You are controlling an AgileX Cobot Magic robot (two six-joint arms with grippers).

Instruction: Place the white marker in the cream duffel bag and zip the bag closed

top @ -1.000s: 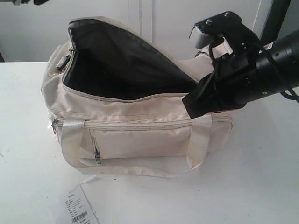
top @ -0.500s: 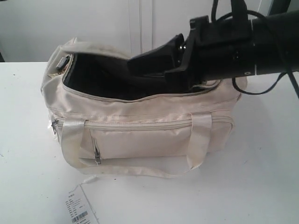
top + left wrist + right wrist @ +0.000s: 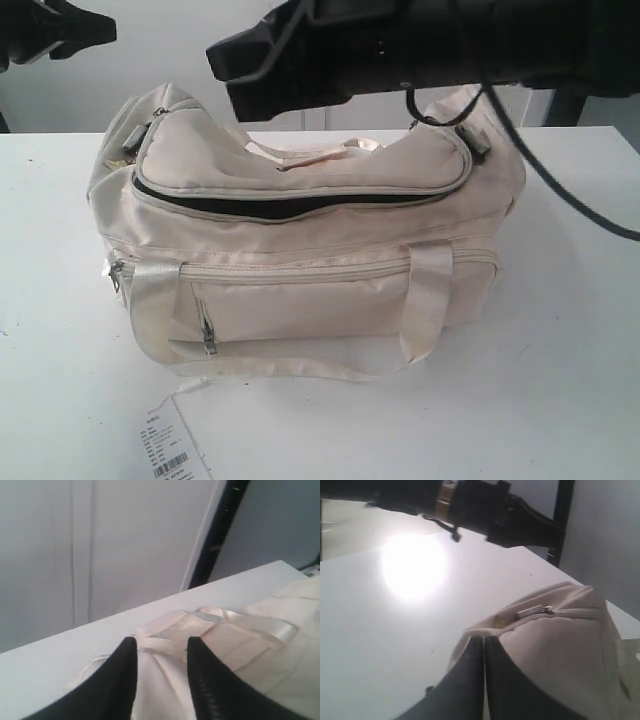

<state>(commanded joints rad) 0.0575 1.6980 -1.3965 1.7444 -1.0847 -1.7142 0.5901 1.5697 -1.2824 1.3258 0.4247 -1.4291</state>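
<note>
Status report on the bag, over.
Left end effector open. Right end effector shut, beside cream duffel bag. White marker not visible. Main zip undone. Nothing blocking zip.

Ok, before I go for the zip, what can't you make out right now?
- white marker: in no view; if inside the cream duffel bag, its top flap hides it.
- left gripper: exterior view, cut off by the top-left corner.
- paper tag: exterior view, cut by the bottom edge, print too small.
- table: right wrist view, glare washes out a patch.

cream duffel bag [image 3: 300, 290] — dark lining [image 3: 250, 205], white table [image 3: 560, 380], white barcode tag [image 3: 170, 450]
</note>
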